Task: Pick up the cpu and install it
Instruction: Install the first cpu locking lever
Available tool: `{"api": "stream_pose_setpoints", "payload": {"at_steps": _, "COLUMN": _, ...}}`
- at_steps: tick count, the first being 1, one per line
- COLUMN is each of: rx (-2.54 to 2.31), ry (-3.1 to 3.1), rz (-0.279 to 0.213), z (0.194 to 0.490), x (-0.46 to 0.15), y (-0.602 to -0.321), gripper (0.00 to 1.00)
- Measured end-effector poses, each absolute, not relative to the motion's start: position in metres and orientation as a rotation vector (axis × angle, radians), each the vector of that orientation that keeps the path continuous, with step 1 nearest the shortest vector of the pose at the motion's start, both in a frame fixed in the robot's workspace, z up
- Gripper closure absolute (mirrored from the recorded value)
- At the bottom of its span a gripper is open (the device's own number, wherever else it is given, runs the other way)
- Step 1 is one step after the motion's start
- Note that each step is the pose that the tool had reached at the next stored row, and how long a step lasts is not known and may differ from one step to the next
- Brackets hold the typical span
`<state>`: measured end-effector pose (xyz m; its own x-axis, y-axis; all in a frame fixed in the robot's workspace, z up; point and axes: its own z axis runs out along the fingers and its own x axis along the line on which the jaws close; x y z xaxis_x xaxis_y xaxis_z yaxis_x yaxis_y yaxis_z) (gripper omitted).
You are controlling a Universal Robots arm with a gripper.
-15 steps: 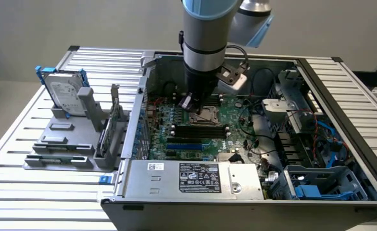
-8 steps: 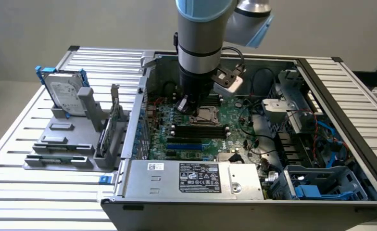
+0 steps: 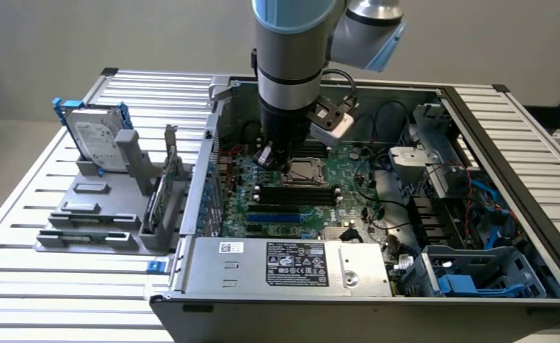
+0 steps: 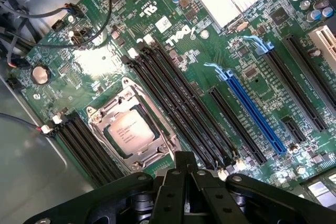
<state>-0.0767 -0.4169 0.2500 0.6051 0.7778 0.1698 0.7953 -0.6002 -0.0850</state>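
The cpu (image 4: 128, 132), a small square chip with a dull silver top, lies flat in the dark socket, and the socket's metal frame (image 4: 157, 153) surrounds it. On the green motherboard in the exterior view, that socket (image 3: 304, 170) sits just to the exterior view's right of my gripper (image 3: 266, 158). My gripper (image 4: 185, 165) hovers above the board beside the socket. Its black fingers (image 4: 176, 174) are pressed together with nothing between them.
Black memory slots (image 4: 178, 108) run beside the socket, and a blue card slot (image 4: 252, 114) lies further off. The open computer case (image 3: 508, 143) has cables and a grey power supply (image 3: 290, 263) inside. An upright silver hard drive (image 3: 99, 136) stands on a grey fixture at the exterior view's left.
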Motion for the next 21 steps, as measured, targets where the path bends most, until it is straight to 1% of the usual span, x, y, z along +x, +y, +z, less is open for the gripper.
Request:
{"api": "stream_pose_setpoints", "payload": {"at_steps": 12, "rx": -2.667, "ry": -1.317, "rz": -0.179, "z": 0.2452, "x": -0.0787, "y": -0.414, "gripper": 0.89}}
{"api": "stream_pose_setpoints", "payload": {"at_steps": 17, "rx": -2.667, "ry": -1.317, "rz": -0.179, "z": 0.2544, "x": -0.0757, "y": -0.4148, "gripper": 0.89}}
{"api": "stream_pose_setpoints", "payload": {"at_steps": 21, "rx": -2.667, "ry": -1.316, "rz": -0.18, "z": 0.2548, "x": -0.0728, "y": -0.4188, "gripper": 0.89}}
